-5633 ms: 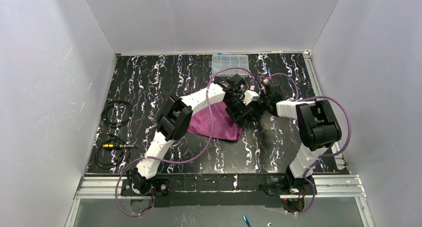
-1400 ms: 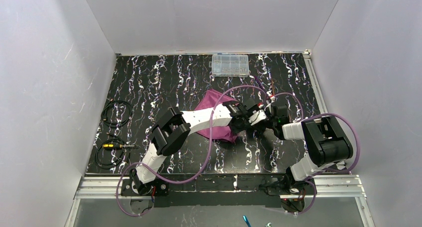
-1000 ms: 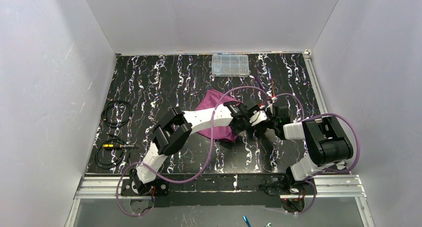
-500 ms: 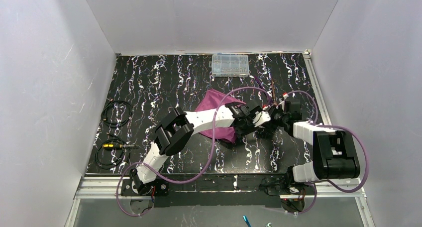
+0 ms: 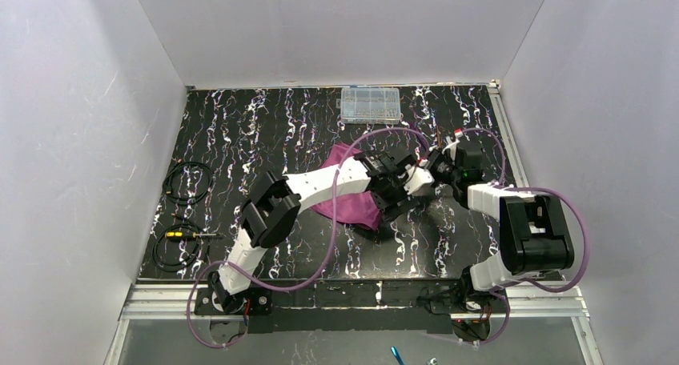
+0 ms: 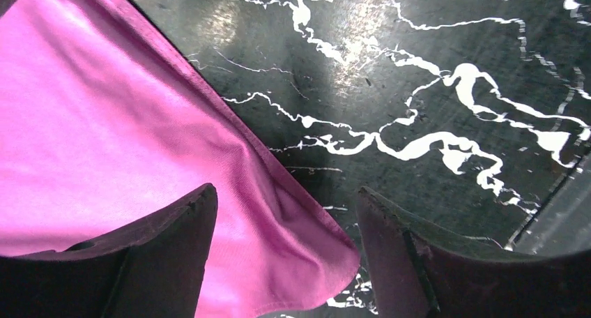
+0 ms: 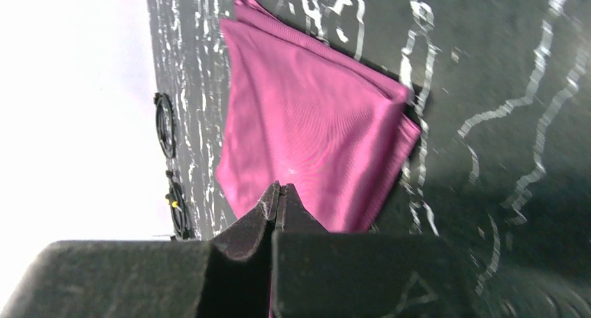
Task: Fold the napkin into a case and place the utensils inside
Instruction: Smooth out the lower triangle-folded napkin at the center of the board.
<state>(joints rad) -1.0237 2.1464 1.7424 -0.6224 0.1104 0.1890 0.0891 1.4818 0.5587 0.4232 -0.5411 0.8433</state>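
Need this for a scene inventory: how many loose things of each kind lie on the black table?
Purple napkin: 1
Clear compartment box: 1
Black cable coils: 2
Yellow-and-black screwdriver: 1
Total: 5. The utensils are too hard to make out in these views, so they are not counted.

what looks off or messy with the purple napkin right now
The napkin is folded unevenly: its stacked edges are staggered instead of lined up, and the corner under the open left gripper is rippled. Nothing looks spilled or damaged.
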